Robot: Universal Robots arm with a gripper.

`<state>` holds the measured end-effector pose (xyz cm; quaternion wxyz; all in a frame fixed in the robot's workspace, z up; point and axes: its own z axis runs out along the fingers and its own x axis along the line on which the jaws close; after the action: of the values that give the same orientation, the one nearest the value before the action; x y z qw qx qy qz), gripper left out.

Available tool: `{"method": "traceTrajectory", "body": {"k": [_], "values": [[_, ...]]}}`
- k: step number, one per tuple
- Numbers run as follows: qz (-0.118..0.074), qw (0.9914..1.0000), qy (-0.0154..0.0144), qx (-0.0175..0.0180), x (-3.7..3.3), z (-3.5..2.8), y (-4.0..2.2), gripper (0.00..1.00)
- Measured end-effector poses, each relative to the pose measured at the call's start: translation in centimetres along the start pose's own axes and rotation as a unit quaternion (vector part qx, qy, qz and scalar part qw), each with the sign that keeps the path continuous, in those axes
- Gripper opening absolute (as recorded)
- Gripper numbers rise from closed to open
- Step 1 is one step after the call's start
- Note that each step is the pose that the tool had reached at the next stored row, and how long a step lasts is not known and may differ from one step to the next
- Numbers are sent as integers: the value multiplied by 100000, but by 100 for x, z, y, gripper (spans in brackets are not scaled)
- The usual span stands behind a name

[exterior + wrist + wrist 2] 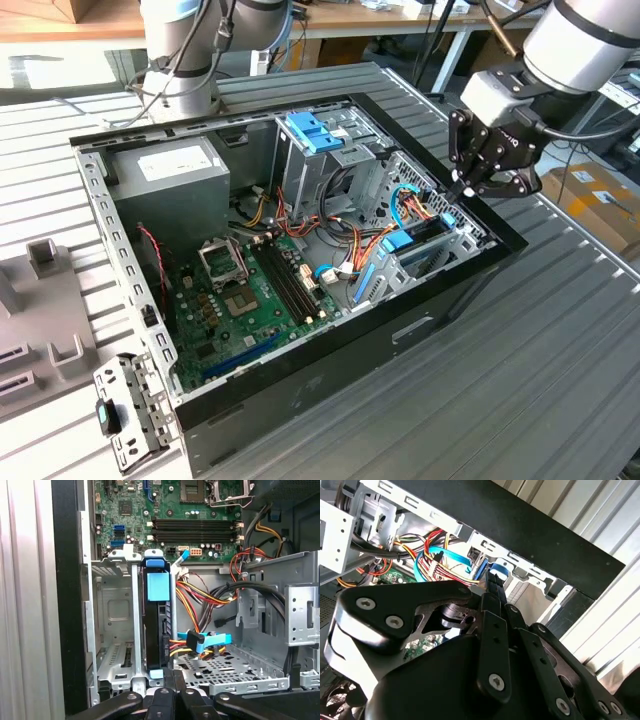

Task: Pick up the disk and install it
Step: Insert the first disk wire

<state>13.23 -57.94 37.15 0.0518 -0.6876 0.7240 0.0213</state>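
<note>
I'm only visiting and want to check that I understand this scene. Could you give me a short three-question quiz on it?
1. True or false: the disk lies on the table outside the computer case.
2. The tool is nearest to: A) the grey power box, B) the case's edge by the disk, C) the loose bracket outside the case.
3. What colour are the disk's plastic rails?

Key: 1 false, it stands on edge in a metal bay inside the case; 2 B; 3 blue.
</note>
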Motion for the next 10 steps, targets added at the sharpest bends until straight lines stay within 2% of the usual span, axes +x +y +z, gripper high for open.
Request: {"method": "traceTrajectory", "body": {"k": [10], "values": [[1, 100000, -12, 0, 0, -1, 0, 11]]}}
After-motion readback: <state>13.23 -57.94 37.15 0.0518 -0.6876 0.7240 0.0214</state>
